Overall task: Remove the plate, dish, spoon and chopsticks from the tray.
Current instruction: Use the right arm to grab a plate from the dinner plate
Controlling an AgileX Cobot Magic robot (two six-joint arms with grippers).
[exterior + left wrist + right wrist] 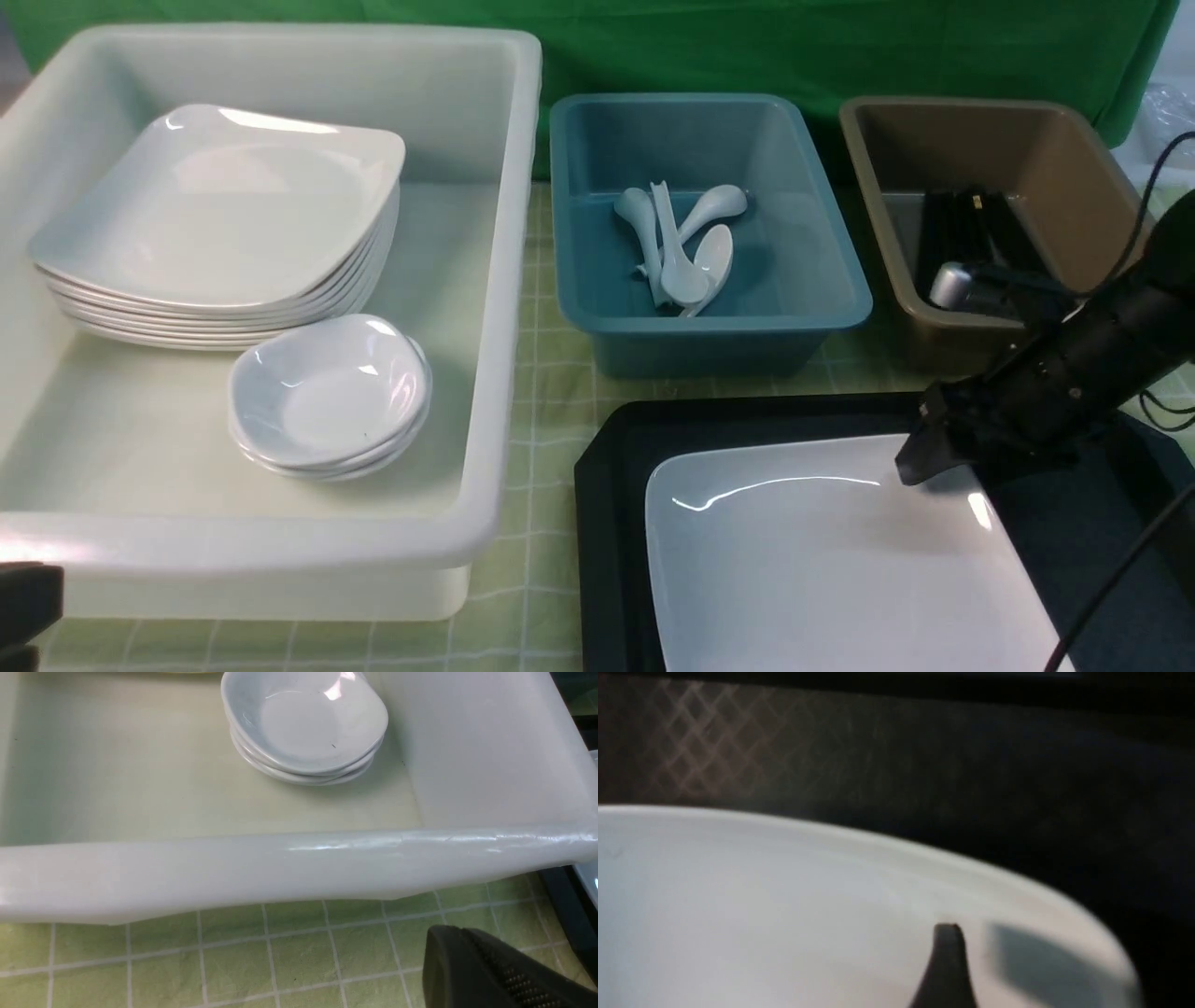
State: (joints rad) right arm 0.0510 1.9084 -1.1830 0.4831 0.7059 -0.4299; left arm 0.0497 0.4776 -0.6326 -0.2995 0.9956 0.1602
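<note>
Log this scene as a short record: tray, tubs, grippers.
tray: black, holds plate
white tub: plate stack, dish stack
teal tub: spoons
brown tub: chopsticks
right gripper: at plate's far right corner, grip unclear
left gripper: low by white tub, off tray

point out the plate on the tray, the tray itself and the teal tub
plate (822, 560), front view, bare middle
tray (607, 541), front view, left rim
teal tub (700, 350), front view, near wall
</note>
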